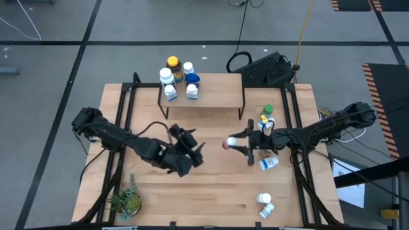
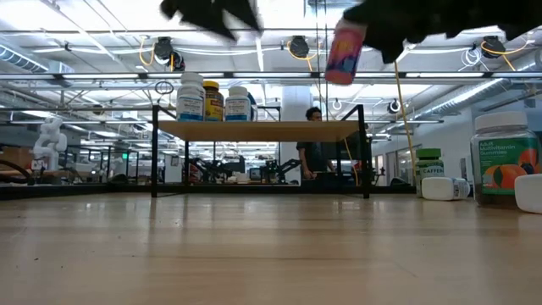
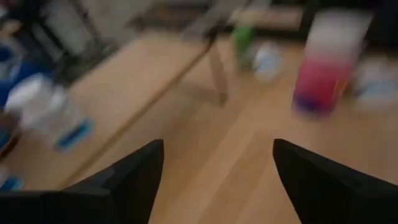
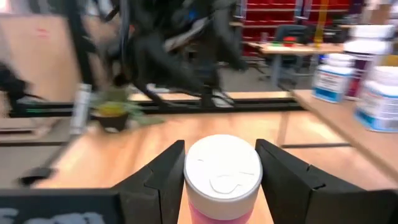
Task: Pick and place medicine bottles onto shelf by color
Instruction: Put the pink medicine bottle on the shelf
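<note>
My right gripper (image 1: 241,144) is shut on a pink-labelled bottle (image 2: 343,52) with a white cap, high above the table's middle, in front of the shelf (image 1: 211,89). The shelf is a light-wood board on black legs; on its left end stand an amber yellow-capped bottle (image 1: 172,66), a blue bottle (image 1: 192,80) and several white bottles (image 1: 167,77). My left gripper (image 1: 193,151) is open and empty, raised over the table left of the pink bottle, which also shows in the left wrist view (image 3: 326,68). My right gripper pinches the pink-labelled bottle between its two fingers (image 4: 163,177), one on each side of the white cap (image 4: 222,167). The fingers come about level from the table's right side. The bottle is lifted clear, near upright and slightly tilted.
A green-capped bottle (image 1: 267,111) and other bottles (image 1: 269,162) stand or lie at the table's right; two white ones (image 1: 264,204) lie near the front right. A small potted plant (image 1: 126,202) stands at the front left. The shelf's right half is bare.
</note>
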{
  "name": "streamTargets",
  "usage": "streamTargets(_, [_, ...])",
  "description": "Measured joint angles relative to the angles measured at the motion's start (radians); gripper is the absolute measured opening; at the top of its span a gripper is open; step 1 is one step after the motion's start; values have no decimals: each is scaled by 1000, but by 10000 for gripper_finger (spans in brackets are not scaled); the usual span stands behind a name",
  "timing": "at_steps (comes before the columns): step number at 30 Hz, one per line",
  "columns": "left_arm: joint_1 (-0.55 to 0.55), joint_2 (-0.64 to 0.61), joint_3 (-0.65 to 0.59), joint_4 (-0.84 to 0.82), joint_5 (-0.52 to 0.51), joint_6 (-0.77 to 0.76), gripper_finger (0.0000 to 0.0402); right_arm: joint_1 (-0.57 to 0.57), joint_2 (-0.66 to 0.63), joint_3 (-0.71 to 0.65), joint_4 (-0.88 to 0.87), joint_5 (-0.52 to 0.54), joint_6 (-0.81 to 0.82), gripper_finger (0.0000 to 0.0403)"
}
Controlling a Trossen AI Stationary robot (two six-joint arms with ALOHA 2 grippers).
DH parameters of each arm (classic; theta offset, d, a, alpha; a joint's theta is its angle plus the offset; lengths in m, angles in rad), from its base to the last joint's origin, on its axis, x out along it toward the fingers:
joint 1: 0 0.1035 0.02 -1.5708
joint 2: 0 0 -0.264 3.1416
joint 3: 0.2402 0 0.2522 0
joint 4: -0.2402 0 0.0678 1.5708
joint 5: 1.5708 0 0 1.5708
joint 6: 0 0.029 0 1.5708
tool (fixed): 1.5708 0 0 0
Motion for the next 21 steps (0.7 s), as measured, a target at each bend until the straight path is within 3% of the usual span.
streamTargets(3, [-11, 6, -97, -50, -16, -113, 278, -70, 21, 0, -12, -16, -9, 167])
streamTargets(8, [-14, -4, -316, 204, -17, -139, 245, -250, 59, 63, -101, -164, -52, 167])
streamTargets(16, [93, -12, -584, 616, 116, 19, 214, -568, 171, 456, -392, -190, -303, 167])
streamTargets(18, [127, -11, -643, 691, 148, 30, 210, -651, 236, 525, -400, -242, -324, 167])
streamTargets(21, [181, -10, -709, 773, 179, 33, 207, -769, 362, 633, -395, -403, -314, 167])
